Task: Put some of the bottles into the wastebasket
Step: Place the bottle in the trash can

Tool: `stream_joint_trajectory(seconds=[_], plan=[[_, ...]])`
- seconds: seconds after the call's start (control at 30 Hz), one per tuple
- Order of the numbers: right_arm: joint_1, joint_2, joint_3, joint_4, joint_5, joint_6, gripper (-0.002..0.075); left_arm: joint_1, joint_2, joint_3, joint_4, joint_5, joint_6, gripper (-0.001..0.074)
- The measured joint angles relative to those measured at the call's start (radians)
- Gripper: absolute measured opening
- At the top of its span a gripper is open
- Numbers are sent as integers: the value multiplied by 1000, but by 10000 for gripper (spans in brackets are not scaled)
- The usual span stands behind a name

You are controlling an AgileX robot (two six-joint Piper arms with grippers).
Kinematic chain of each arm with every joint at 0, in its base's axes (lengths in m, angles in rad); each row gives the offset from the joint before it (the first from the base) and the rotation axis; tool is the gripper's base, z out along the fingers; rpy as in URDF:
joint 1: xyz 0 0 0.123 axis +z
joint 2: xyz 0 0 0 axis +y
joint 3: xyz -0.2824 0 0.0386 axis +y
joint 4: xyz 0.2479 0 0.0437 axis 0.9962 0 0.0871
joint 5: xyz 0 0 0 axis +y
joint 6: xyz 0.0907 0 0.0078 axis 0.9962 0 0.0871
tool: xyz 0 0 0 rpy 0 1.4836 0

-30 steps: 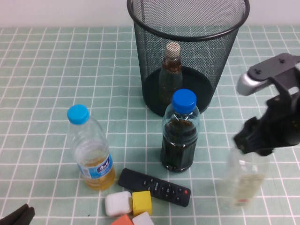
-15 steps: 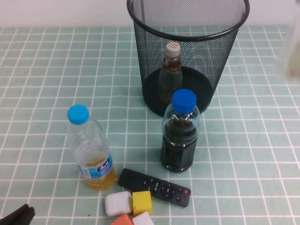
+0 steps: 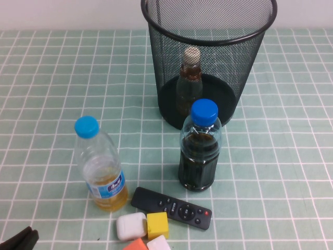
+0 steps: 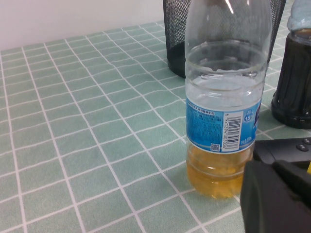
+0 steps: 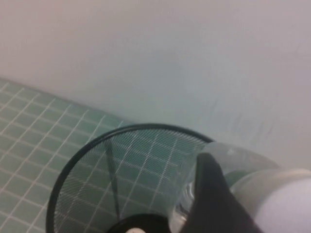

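The black wire-mesh wastebasket (image 3: 166,67) stands at the back middle of the table. The small clear bottle with a beige cap (image 3: 190,78) stands upright inside it. My right gripper (image 5: 238,179) is out of the high view. In the right wrist view it is shut on the larger clear bottle (image 5: 228,153) with its white cap (image 5: 286,204), held high, above and beside the wastebasket's rim (image 5: 97,145). My left gripper (image 3: 18,240) sits shut and empty at the front left corner, next to the yellow-liquid bottle (image 4: 221,121).
A blue-capped bottle of dark liquid (image 3: 200,148) stands just in front of the wastebasket. A blue-capped bottle of yellow liquid (image 3: 101,166) stands front left. A black remote (image 3: 171,208) and several small coloured blocks (image 3: 145,229) lie at the front edge.
My right arm has lifted the larger clear bottle from the table's front right, up and back, and has left the high view. The left arm has not moved.
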Motion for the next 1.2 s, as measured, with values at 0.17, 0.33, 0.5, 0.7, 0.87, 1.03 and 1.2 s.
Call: stream_joint_trajectory(seconds=[0.17, 0.33, 0.5, 0.7, 0.87, 1.03, 1.2], plan=[[0, 129, -9, 60, 1, -4, 0, 0, 0, 0, 0, 0, 0, -1], [0, 255, -9, 51, 1, -4, 0, 0, 0, 0, 0, 0, 0, -2], [0, 332, -9, 47, 0, 6, 11, 0, 0, 0, 0, 0, 0, -1], [0, 392, -9, 43, 0, -3, 265, 0, 0, 0, 0, 0, 0, -2], [0, 403, -7, 40, 1, -4, 473, 0, 0, 0, 0, 0, 0, -1], [0, 369, -2, 28, 1, 2, 375, 0, 0, 0, 0, 0, -2, -1], [0, 268, -1, 32, 1, 3, 108, 0, 0, 0, 0, 0, -2, -2]])
